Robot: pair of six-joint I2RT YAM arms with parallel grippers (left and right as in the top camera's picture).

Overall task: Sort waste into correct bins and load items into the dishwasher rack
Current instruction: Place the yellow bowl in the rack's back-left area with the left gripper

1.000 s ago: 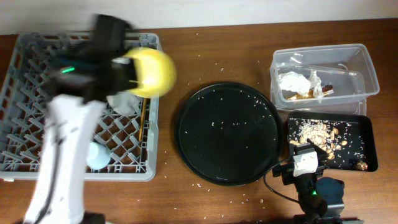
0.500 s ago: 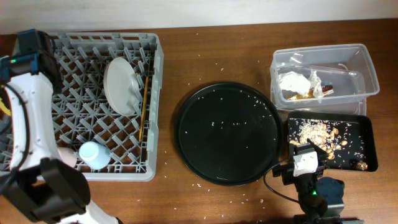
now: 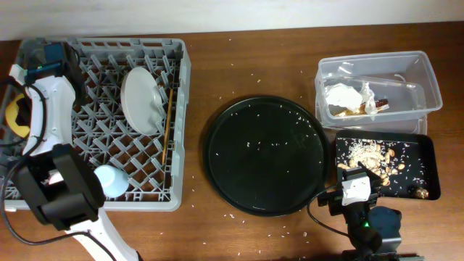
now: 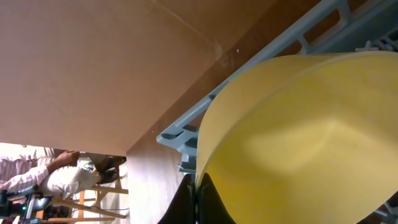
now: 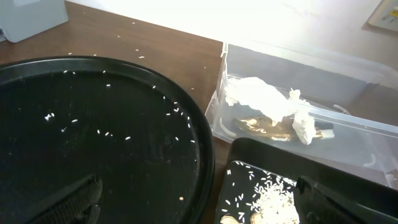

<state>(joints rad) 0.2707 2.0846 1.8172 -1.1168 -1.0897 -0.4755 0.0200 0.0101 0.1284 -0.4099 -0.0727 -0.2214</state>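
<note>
Left arm has swung the small yellow bowl (image 3: 13, 110) from the 1 o'clock corner of the dishwasher rack (image 3: 180, 130) to its 9 o'clock wall | left gripper (image 4: 196, 199) clenched on bowl rim | plate (image 3: 141, 100), light-blue cup (image 3: 112, 181) already racked | bowl unseated | right gripper (image 5: 199, 186) spread, idle

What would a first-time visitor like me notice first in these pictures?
A big round black tray sits dead centre, speckled with white crumbs. Left of it stands the grey dishwasher rack, a pale plate propped among its pegs. The left wrist view is partly yellow bowl, its rim pinched by the left claw.
</note>
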